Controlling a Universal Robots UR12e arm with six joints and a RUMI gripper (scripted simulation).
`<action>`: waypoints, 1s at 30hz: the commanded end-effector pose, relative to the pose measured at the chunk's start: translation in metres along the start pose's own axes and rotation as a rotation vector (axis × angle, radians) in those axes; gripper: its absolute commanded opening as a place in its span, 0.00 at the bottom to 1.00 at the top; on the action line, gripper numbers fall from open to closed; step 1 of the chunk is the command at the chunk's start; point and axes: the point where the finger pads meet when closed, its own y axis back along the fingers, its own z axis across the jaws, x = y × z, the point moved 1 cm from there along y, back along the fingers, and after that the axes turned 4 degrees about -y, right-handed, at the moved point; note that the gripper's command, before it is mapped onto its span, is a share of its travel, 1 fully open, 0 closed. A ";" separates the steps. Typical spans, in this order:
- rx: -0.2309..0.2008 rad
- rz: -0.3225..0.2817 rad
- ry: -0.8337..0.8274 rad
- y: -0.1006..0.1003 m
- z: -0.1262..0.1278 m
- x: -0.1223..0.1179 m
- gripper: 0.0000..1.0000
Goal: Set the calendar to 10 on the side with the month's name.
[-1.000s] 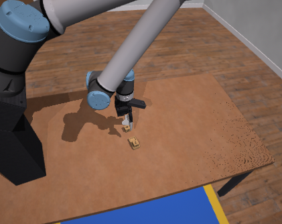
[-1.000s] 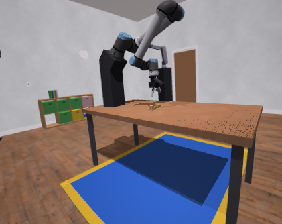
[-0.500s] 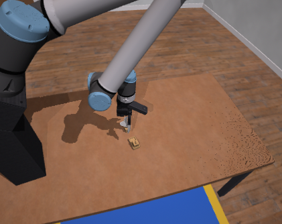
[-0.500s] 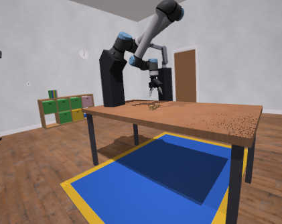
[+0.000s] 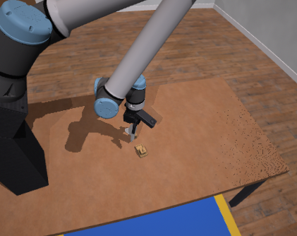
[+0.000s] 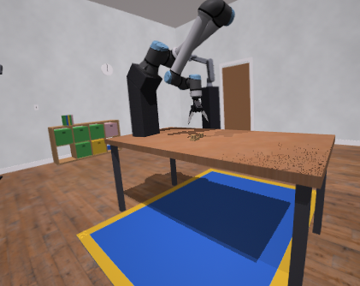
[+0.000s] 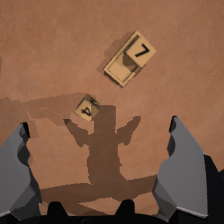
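A small wooden tray [image 7: 116, 71] [image 5: 143, 155] lies on the table [image 5: 202, 124] [image 6: 254, 151]. One cube [image 7: 139, 51] sits in one end of it with a 7 on top; the tray's other slot is empty. A second cube [image 7: 87, 107] lies loose on the table a short way from the tray, with a 4 on top. My gripper [image 7: 99, 120] [image 5: 132, 133] [image 6: 197, 116] is open and empty. It hangs above the table with the loose cube just ahead of its fingers. In the exterior view the tray and cubes [image 6: 196, 138] show only as a small blur.
The arm's black base [image 5: 12, 131] stands at the table's left. A blue mat with a yellow border [image 6: 194, 232] lies on the floor under the table's front. A shelf with coloured boxes [image 6: 85, 140] stands by the far wall.
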 end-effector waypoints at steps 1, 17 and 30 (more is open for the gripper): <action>-0.002 0.003 -0.174 0.000 0.005 0.006 1.00; -0.001 0.004 -0.586 0.000 0.018 0.020 1.00; 0.000 0.004 -0.915 0.000 0.028 0.030 1.00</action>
